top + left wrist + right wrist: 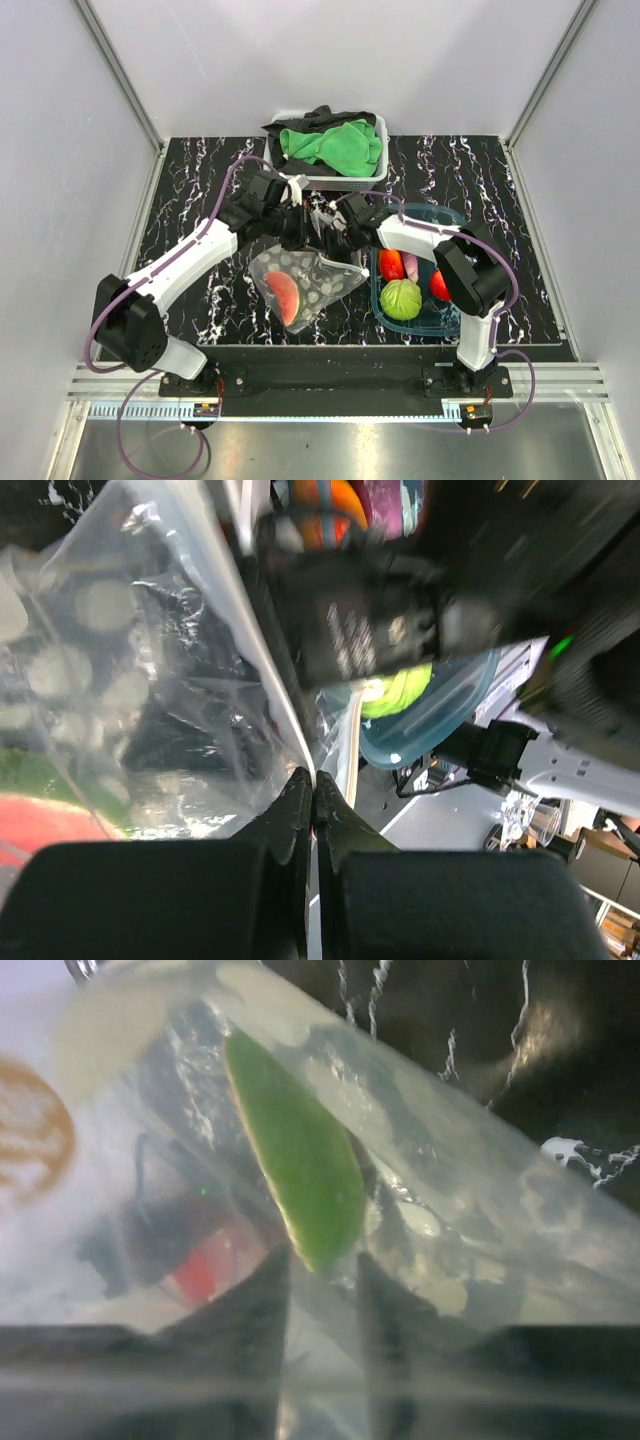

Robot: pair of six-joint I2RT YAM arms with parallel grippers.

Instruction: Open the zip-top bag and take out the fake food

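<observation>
The zip-top bag [312, 278] lies mid-table, its top edge lifted between both grippers. A watermelon slice [285, 297] sits inside it. My left gripper [298, 226] is shut on the bag's top edge; in the left wrist view the gripper [315, 778] pinches the thin strip of the bag [130, 680]. My right gripper [337, 238] is at the bag's mouth. In the right wrist view, hazy through the plastic, the gripper [322, 1256] has its jaws apart, with the slice's green rind [295, 1170] just past the tips.
A teal tub [448, 222] to the right of the bag holds a green leafy ball [401, 299] and red fruits [391, 264]. A white basket [379, 172] with green and black cloths stands at the back. The table's front edge is near the bag.
</observation>
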